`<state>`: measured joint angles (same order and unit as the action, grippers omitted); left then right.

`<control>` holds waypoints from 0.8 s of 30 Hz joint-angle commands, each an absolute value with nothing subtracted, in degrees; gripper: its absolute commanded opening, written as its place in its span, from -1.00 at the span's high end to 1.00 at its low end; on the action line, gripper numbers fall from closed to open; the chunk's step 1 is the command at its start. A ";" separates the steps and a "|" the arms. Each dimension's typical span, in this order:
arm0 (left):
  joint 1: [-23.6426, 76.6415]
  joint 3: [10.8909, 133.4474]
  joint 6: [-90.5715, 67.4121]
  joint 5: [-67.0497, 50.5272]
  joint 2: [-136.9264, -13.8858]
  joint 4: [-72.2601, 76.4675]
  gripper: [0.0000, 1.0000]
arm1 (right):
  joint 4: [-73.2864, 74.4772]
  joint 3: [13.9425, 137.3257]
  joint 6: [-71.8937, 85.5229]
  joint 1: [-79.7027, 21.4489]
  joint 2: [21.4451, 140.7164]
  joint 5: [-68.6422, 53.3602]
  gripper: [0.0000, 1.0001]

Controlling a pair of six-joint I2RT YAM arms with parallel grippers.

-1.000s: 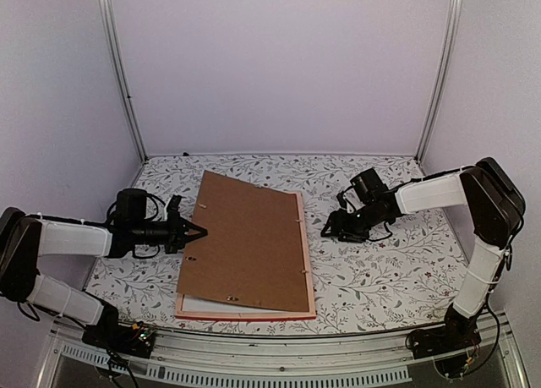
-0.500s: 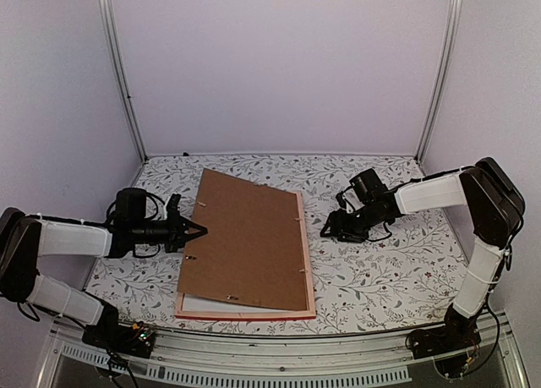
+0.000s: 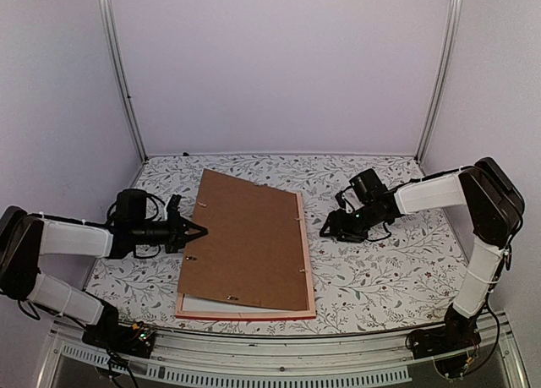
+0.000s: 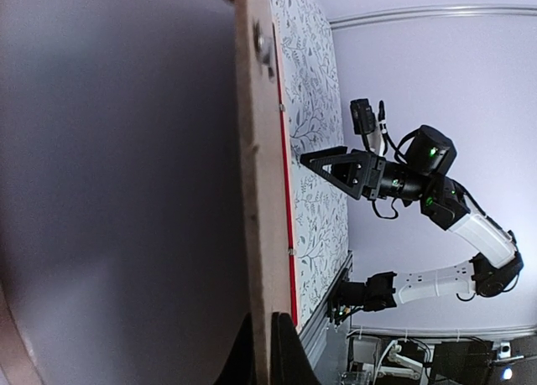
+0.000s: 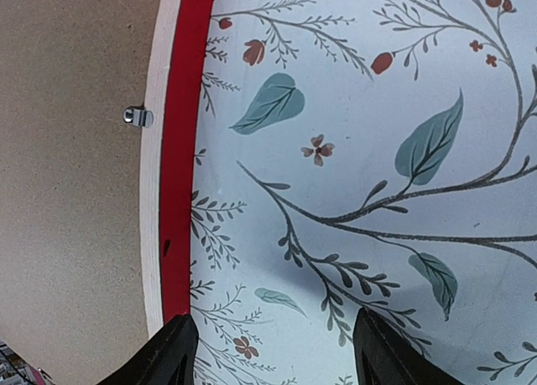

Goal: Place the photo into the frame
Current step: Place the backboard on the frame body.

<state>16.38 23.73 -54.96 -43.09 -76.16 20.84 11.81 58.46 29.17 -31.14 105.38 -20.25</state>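
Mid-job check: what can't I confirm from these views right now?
- Photo: not seen in any view; the backing board covers the frame's opening from above.
- White strip at the board's near-left corner, top view: print or mat, cannot tell.
- Left hand: too small from above to show contact with the board; left wrist view cuts its fingers at the bottom edge.
- Left wrist view, left half: blurred.

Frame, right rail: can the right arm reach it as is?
Probably yes. The right gripper is open just beside the frame, with only bare patterned table between it and the right rail.
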 commanded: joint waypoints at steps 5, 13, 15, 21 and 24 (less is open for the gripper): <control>16.90 22.96 -51.35 -39.12 -77.75 23.76 1.00 | 14.11 58.36 29.56 -32.23 108.36 -20.06 -0.35; 17.54 22.57 -51.13 -38.52 -78.66 22.92 0.64 | 13.66 58.10 29.88 -32.54 108.89 -20.13 -0.35; 17.59 22.74 -50.69 -38.11 -78.55 21.78 0.48 | 13.55 58.03 29.87 -32.52 108.90 -20.13 -0.35; 17.84 24.87 -47.26 -35.91 -78.04 14.71 0.01 | 13.45 58.10 29.95 -32.61 109.06 -20.31 -0.35; 18.09 25.74 -45.82 -35.15 -78.08 11.98 -0.13 | 13.32 58.01 29.97 -32.61 109.31 -20.51 -0.35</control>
<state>17.43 23.35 -49.25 -36.84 -78.52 15.84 10.20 58.87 29.26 -31.88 106.26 -20.43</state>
